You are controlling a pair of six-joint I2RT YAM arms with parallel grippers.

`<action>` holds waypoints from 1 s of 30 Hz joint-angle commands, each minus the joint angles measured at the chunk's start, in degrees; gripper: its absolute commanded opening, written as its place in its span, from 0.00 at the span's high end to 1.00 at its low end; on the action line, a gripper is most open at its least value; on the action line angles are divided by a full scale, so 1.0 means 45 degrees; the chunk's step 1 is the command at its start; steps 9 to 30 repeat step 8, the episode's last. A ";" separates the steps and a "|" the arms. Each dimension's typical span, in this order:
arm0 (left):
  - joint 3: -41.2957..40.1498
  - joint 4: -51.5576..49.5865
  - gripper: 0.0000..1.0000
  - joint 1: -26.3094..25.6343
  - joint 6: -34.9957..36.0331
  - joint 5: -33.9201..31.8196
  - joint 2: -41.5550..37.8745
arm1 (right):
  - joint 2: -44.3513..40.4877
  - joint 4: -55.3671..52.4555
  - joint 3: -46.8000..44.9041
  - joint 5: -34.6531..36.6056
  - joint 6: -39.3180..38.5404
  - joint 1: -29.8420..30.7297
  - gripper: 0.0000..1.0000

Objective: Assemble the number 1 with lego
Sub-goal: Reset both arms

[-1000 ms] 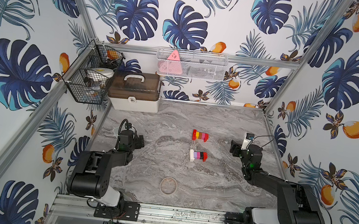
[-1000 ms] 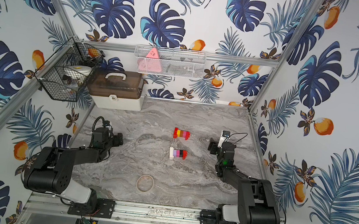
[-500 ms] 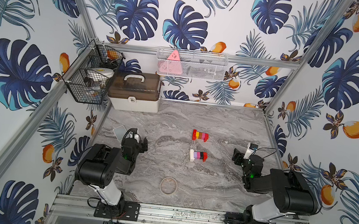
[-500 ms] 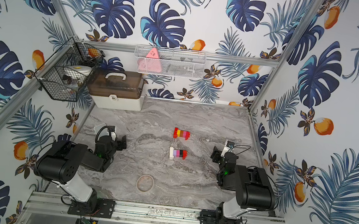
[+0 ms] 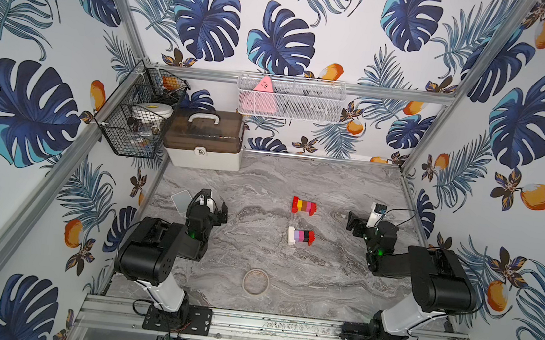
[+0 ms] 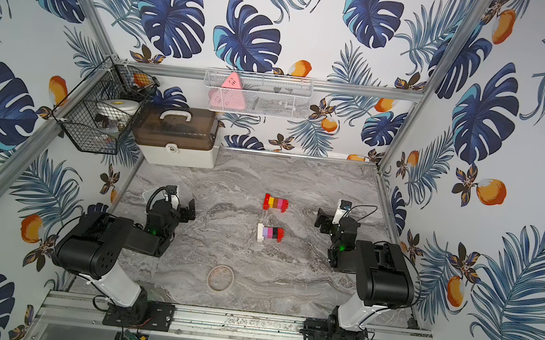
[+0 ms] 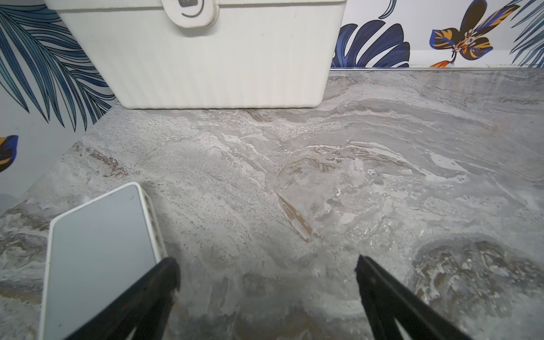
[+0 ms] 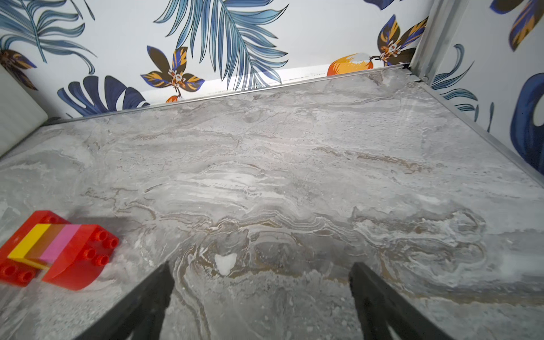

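Note:
Two lego stacks lie on their sides in the middle of the marble table. The far stack [image 5: 304, 206] [image 6: 275, 202] [image 8: 59, 250] runs red, yellow, orange, pink, red. The near stack [image 5: 300, 236] [image 6: 270, 233] runs white, lilac, pink, black, red. My left gripper [image 5: 215, 206] [image 6: 183, 203] [image 7: 265, 263] hovers low at the table's left side, open and empty, well left of both stacks. My right gripper [image 5: 355, 225] [image 6: 324, 223] [image 8: 262, 269] is at the right side, open and empty, with the far stack off to its left.
A pale grey rounded square box [image 5: 181, 200] [image 7: 100, 250] lies beside the left gripper's finger. A flat tan ring [image 5: 256, 281] lies near the front. A white case with a brown lid [image 5: 205, 143] [image 7: 220, 59] stands at the back left, under a black wire basket [image 5: 138, 122].
Both arms have leaned forward from their bases, reaching over the table. The grippers stay near the table's sides, still open. The lego stacks have not moved.

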 commanded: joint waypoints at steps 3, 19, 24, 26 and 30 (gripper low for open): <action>0.0161 -0.0075 0.01 -0.0074 0.0346 0.0112 0.0055 | 0.0026 -0.0709 0.0187 -0.0149 -0.0452 0.0047 0.00; 0.0076 0.0104 0.01 -0.0094 0.0441 0.0309 0.0035 | 0.0122 -0.1226 0.0462 -0.0370 -0.1048 0.0491 0.00; 0.0076 0.0104 0.01 -0.0094 0.0441 0.0309 0.0035 | 0.0122 -0.1226 0.0462 -0.0370 -0.1048 0.0491 0.00; 0.0076 0.0104 0.01 -0.0094 0.0441 0.0309 0.0035 | 0.0122 -0.1226 0.0462 -0.0370 -0.1048 0.0491 0.00; 0.0076 0.0104 0.01 -0.0094 0.0441 0.0309 0.0035 | 0.0122 -0.1226 0.0462 -0.0370 -0.1048 0.0491 0.00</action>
